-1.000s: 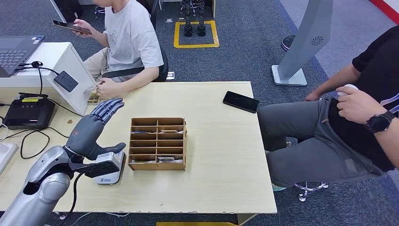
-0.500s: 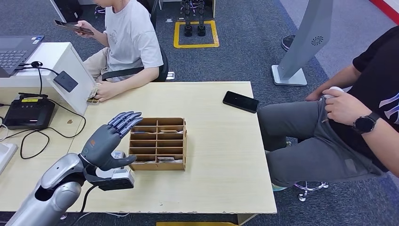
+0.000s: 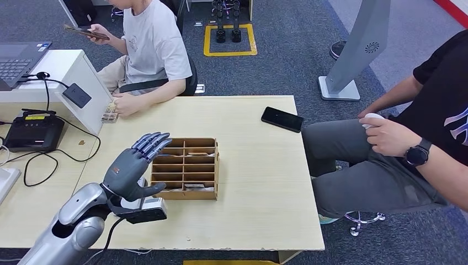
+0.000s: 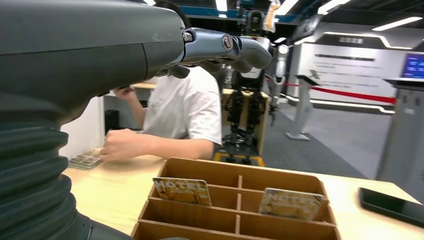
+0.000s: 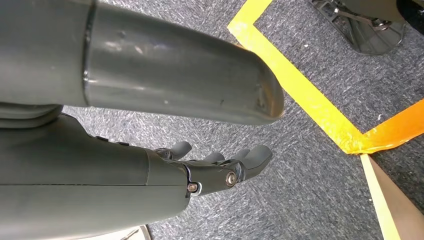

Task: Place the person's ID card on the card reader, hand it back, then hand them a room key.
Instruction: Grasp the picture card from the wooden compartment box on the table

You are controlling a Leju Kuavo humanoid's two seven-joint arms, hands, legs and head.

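Left hand (image 3: 134,165) hovers with fingers spread wide and nothing in it, just at the near-left corner of the wooden organizer, above the white card reader (image 3: 144,205), whose edge shows beneath the palm. Largest in the scene is the light wooden table (image 3: 254,182); a person in a white shirt (image 3: 152,41) sits at its far-left corner, one hand resting beside a small stack of cards (image 3: 109,116), and a second person in a black shirt (image 3: 436,77) sits to the right. On the table stands the wooden organizer (image 3: 185,168), a grid of open compartments; the left wrist view shows two cards marked "HOTEL" — the room keys (image 4: 182,190) — upright in its slots, one toward each side. A black phone (image 3: 282,119) lies well apart, near the far-right edge. Right hand (image 5: 220,167) hangs over the grey carpet, fingers loosely extended, holding nothing. No ID card can be made out on the reader or in either hand, so the reading and returning steps appear complete; judged from the pose, the step in hand is the reach for a room key. The next move calls for lowering the fingers into one compartment and pinching a thin upright card by its top edge — without tipping the light organizer.
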